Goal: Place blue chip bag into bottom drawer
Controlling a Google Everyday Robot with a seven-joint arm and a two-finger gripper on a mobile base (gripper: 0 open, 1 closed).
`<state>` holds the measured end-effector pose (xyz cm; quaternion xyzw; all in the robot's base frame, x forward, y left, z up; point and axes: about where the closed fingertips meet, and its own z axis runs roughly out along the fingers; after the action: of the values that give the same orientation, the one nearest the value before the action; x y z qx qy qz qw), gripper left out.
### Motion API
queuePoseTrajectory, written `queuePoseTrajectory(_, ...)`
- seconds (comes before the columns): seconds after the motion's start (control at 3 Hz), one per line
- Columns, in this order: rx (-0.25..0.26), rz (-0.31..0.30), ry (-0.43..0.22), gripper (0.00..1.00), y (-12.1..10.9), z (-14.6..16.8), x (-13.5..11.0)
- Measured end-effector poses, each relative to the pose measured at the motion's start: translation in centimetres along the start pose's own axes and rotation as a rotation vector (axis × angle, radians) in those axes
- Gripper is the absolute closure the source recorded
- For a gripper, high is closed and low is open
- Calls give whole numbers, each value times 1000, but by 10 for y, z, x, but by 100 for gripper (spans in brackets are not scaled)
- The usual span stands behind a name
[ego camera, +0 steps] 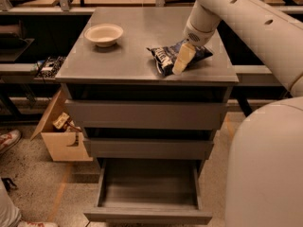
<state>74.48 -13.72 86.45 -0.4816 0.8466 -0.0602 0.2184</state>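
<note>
The blue chip bag (165,57) lies on the grey cabinet top (128,60), near its front right. My gripper (182,60) reaches down from the upper right and rests on the middle of the bag, its cream fingers (184,56) over the foil. The bottom drawer (147,189) is pulled out below the two upper grey drawers, and its tray shows nothing inside.
A cream bowl (103,34) stands at the back left of the cabinet top. An open cardboard box (61,132) sits on the floor left of the cabinet. A person's shoe (7,140) shows at the far left. My white arm and base fill the right side.
</note>
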Motion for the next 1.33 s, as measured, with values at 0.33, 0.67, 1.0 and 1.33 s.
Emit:
queuePoseTrajectory(0.33,-5,-1,7,15,0,4,3)
queuePoseTrajectory(0.67,-5,-1,7,38,1,3,4)
queuePoseTrajectory(1.0,-6,-1,2,62,3,2,4)
queuePoseTrajectory(1.33,2,-2,-29,85,7,-10,2)
